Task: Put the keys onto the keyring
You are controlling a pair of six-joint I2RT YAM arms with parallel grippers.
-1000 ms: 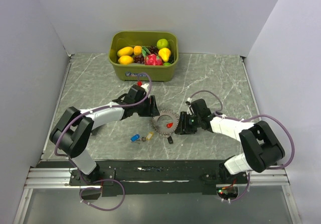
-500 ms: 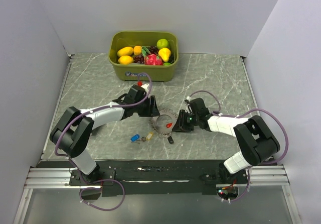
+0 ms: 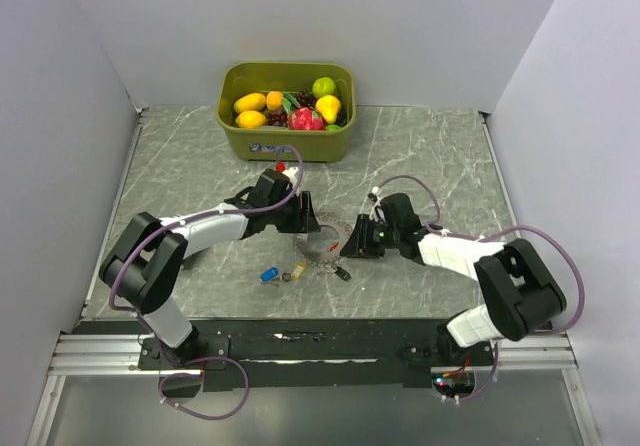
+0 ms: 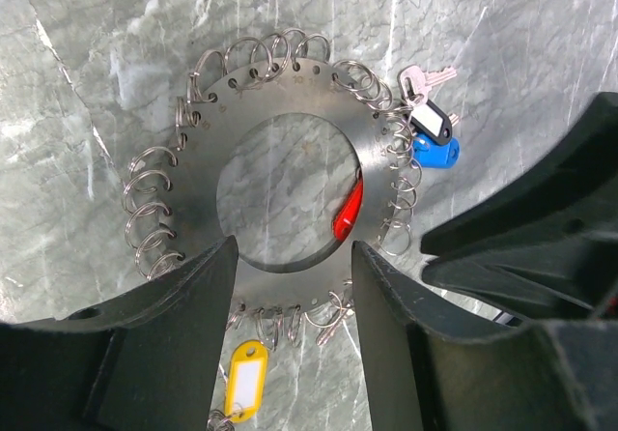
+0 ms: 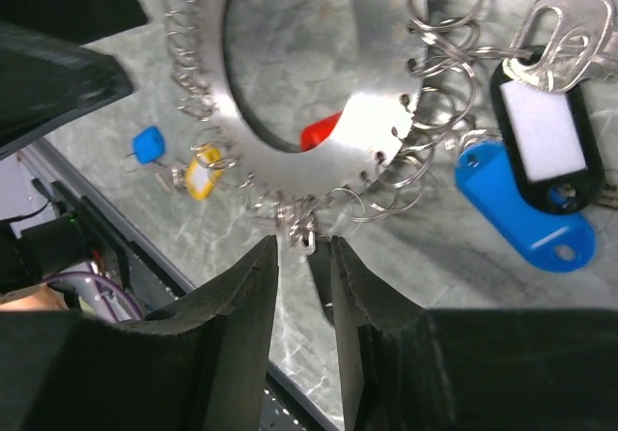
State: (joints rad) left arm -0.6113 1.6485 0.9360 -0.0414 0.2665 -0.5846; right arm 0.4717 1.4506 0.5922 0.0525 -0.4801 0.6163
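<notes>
Keyring [image 3: 330, 236] lies on the marbled table [image 3: 430, 156] in the top view, between the left gripper [image 3: 309, 222] on its far-left side and the right gripper [image 3: 348, 249] at its right edge. A small blue key [image 3: 268, 274] and a yellow key [image 3: 298, 269] rest on the table just near-left of it, and a dark tag [image 3: 342, 272] lies by its near edge. A green bin [image 3: 287, 146] of toy fruit stands well apart at the far side.

From the left wrist, the keyring shows as a flat metal disc with a wide hole and small wire rings all round its rim. The left fingers [image 4: 183, 334] stand apart, released, with their tips over the disc's lower rim. I cannot tell whether they touch it. A red key [image 4: 350, 209] shows at the hole's right edge. A silver key [image 4: 425, 78], a second dark tag and a larger blue tag [image 4: 435, 151] sit at the right rim.

From the right wrist, the right fingers [image 5: 241, 334] leave only a narrow slit. One wire ring at the disc's rim sits at the mouth of the slit, but I cannot tell whether it is pinched. The blue tag and the second dark tag seem hooked to rim rings.
</notes>
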